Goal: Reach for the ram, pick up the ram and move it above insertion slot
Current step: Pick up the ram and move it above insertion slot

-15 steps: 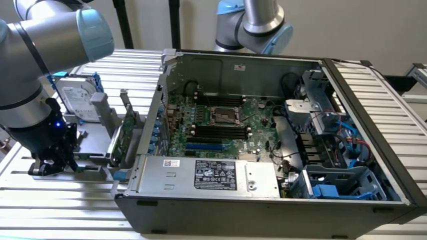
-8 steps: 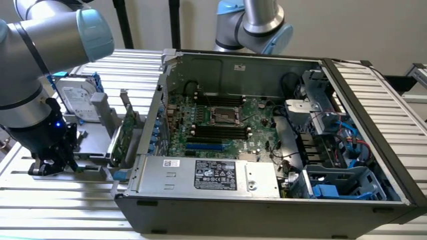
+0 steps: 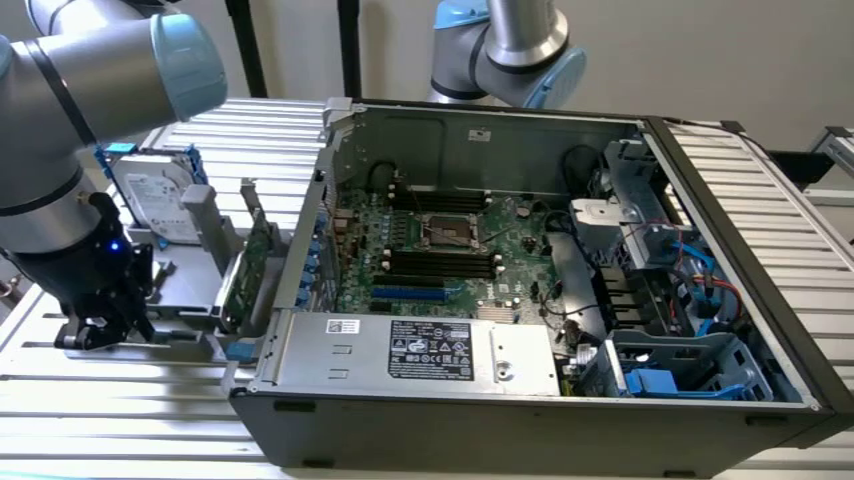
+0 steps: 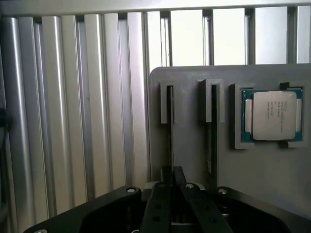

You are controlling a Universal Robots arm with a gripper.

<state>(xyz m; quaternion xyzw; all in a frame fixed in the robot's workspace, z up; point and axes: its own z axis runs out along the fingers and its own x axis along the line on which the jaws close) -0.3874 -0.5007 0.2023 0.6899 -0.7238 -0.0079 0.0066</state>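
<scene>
The ram [image 4: 170,127] is reached and pinched by the narrow pincer [image 4: 173,177], but not yet lifted from its grey holder [image 4: 192,145]; carrying above the insertion slot [image 3: 434,262] is left undone.

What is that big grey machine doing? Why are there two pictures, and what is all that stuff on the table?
The grey and blue machine is a robot arm with jaws at its end for grabbing. One picture comes from a camera standing off to the side. The other comes from a camera on the arm's wrist, looking past the jaws. An open computer case lies on the ribbed metal table. Beside it, on the exterior view's left, a grey holder keeps spare parts: a hard drive, a green card, a square processor chip and two thin sticks on edge. The jaws are down at one stick, the ram, next to the other stick. I cannot tell whether they grip it.
</scene>
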